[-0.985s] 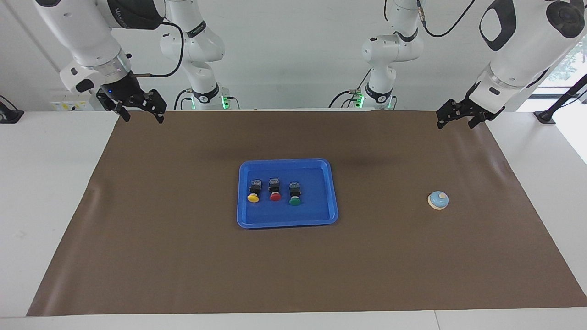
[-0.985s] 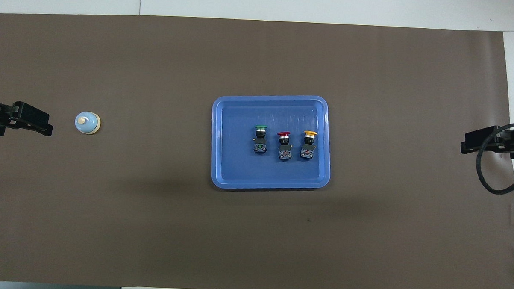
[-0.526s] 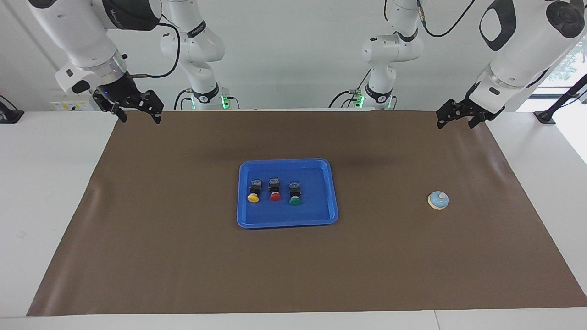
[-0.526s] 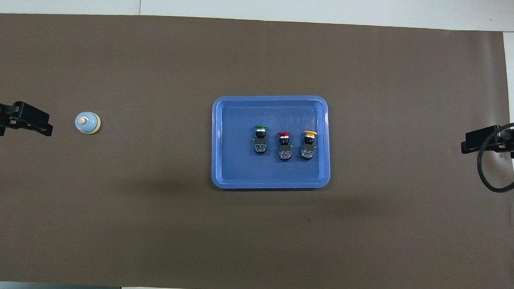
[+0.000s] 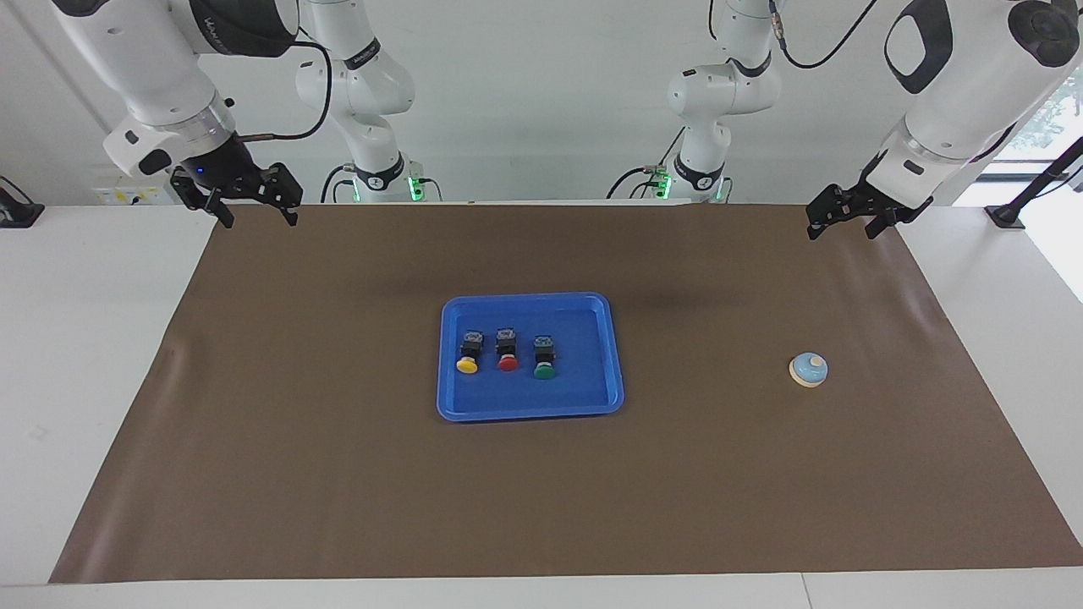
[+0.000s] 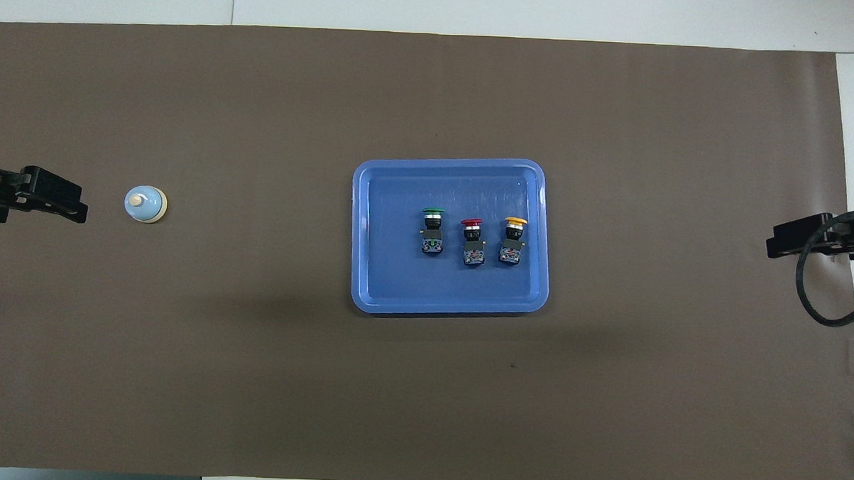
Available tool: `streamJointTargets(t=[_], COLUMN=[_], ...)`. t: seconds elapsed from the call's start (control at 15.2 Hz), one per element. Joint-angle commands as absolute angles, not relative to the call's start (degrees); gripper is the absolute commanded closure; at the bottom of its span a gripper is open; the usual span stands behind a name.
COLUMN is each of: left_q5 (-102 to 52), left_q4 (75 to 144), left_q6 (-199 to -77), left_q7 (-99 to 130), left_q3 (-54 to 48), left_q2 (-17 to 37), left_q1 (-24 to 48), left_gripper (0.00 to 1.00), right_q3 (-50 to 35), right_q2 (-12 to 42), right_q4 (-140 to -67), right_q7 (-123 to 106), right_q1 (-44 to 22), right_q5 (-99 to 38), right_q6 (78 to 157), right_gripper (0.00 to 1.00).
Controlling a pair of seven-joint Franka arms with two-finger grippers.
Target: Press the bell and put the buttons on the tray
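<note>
The blue tray (image 5: 531, 298) (image 6: 451, 163) sits at the middle of the brown mat. The three buttons lie in it in a row: yellow (image 5: 466, 355) (image 6: 512, 237), red (image 5: 507, 353) (image 6: 472, 240) and green (image 5: 544, 359) (image 6: 432, 229). The bell (image 5: 809, 370) (image 6: 145, 204) stands alone on the mat toward the left arm's end. My left gripper (image 5: 842, 228) (image 6: 73, 208) hangs open and empty over the mat's edge at that end. At the other end, my right gripper (image 5: 258, 218) (image 6: 775, 245) is raised over the mat's edge, open and empty.
The brown mat (image 5: 338, 474) covers most of the white table (image 5: 85, 338). The bases of my two white arms (image 5: 372, 101) stand at the robots' edge. A black cable (image 6: 815, 303) loops down from the right wrist.
My right gripper has barely shifted at its end of the table. The left gripper has barely shifted. Tray, buttons and bell have not moved.
</note>
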State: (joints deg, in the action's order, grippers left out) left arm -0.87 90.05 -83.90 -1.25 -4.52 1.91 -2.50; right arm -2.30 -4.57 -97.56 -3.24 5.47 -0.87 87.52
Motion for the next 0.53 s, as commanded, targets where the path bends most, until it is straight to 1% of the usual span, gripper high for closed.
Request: streamJointTargets(t=[0.0, 0.46], left_q5=[-0.1, -0.2], left_q4=[89.5, 90.4], left_q6=[-85.3, -85.3], left_q7=[-0.9, -0.8], left_q3=[-4.3, -4.3], left_q2=[1.8, 1.5], left_q1=[-2.3, -2.5], left_gripper=[0.00, 0.00], right_q3=[-2.9, -2.9], right_q2=[-4.7, -4.7], right_q4=[-97.7, -97.7], right_q7=[-4.7, -4.7], right_q1=[6.1, 5.7], right_q5=[-0.4, -0.4], right_q6=[86.7, 86.7], right_gripper=[0.00, 0.00])
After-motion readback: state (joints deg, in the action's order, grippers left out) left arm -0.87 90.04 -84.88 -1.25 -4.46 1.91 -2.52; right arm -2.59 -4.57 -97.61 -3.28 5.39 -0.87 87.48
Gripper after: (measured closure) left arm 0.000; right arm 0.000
